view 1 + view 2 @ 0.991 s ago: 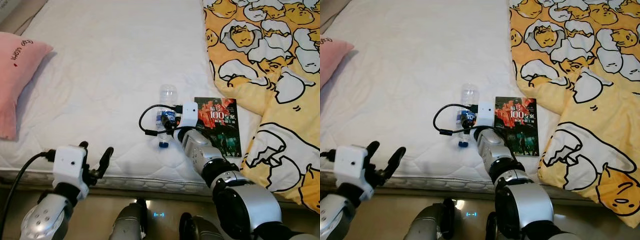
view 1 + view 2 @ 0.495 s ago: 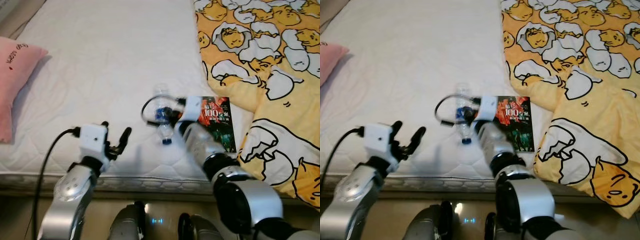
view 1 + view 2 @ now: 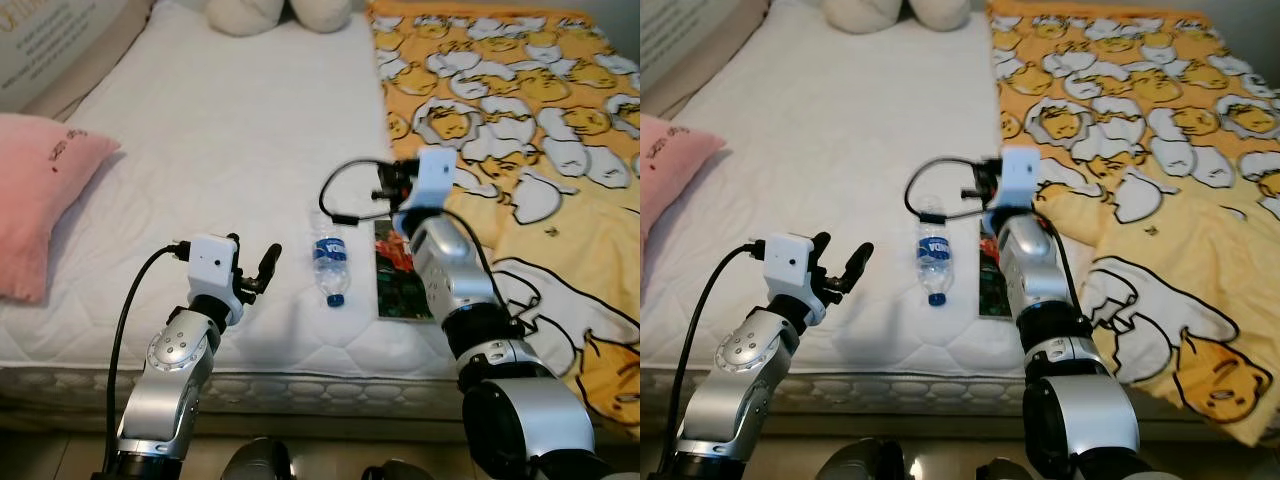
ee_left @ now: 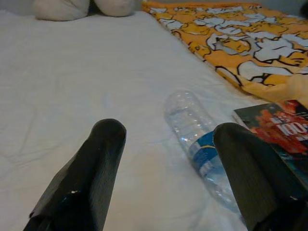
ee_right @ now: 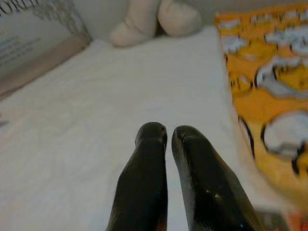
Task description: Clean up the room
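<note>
A clear water bottle (image 3: 330,268) with a blue label and blue cap lies on its side on the white mattress (image 3: 220,130). Just right of it lies a dark book (image 3: 392,287) with a red cover picture, partly under my right forearm. My left gripper (image 3: 254,263) is open just left of the bottle, raised over the mattress. In the left wrist view the bottle (image 4: 197,144) lies ahead, nearer the right-hand finger (image 4: 243,159). My right gripper (image 5: 164,132) is shut and empty, raised above the far end of the book near the blanket edge (image 3: 392,185).
A yellow patterned blanket (image 3: 520,120) covers the right side of the bed. A pink pillow (image 3: 40,190) lies at the left edge. A pale plush toy (image 3: 280,12) sits at the head of the bed. The mattress's front edge (image 3: 300,385) runs below my arms.
The right gripper was at the bottle and has lifted away past it; the bottle now lies alone. The left gripper has risen over the mattress toward the bottle. The camera view has shifted.
</note>
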You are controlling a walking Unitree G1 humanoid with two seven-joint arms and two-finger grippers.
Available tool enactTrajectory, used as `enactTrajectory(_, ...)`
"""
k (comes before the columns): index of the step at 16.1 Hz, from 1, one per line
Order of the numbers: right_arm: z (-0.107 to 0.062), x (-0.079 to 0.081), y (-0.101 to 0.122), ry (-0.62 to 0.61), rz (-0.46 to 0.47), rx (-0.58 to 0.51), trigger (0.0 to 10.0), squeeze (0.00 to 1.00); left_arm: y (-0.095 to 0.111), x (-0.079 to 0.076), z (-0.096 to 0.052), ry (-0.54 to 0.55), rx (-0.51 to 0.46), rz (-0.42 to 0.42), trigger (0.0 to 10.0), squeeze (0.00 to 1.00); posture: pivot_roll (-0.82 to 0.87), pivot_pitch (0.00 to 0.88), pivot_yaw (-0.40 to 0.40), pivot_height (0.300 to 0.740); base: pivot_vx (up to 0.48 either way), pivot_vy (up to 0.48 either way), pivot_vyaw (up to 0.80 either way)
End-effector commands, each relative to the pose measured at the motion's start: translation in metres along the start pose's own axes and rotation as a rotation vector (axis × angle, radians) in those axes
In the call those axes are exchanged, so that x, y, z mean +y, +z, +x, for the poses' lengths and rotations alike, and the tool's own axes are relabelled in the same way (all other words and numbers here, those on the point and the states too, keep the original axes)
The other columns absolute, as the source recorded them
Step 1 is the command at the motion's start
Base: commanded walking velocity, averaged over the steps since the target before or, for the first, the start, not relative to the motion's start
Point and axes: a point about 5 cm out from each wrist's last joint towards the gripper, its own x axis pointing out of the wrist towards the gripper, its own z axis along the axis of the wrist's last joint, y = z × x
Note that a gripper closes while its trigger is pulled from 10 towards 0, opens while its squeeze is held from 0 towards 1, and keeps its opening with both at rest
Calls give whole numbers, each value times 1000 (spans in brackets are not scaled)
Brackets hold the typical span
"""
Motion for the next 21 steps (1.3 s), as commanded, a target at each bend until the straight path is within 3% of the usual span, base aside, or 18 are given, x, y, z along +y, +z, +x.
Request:
enactTrajectory(1,-2,6,-12,10,47,37,10000,1000,1,0,3,-2,-11,5,10000,0,18,5,38,740,0,0,0)
enactTrajectory(3,-5,14,-12,15,35,-5,10000,1000,0,-1,3,-16,-17,21,10000,0,26,7,41,740,0,0,0)
enactTrajectory(6,-8,10,-10,0,-122,-41,10000,1000,-4,-4,-2,-30,-11,30,10000,0,40,21,43,740,0,0,0)
enactTrajectory(17,-1,18,-16,-11,-72,-17,10000,1000,-7,1,-24,-24,7,52,10000,0,130,53,25,740,0,0,0)
enactTrajectory(19,1,20,-20,-21,-25,17,10000,1000,-4,4,-28,-19,5,69,10000,0,152,57,20,740,0,0,0)
enactTrajectory(21,3,21,-26,-57,81,66,10000,1000,-3,9,-35,-3,14,79,10000,0,186,73,19,740,0,0,0)
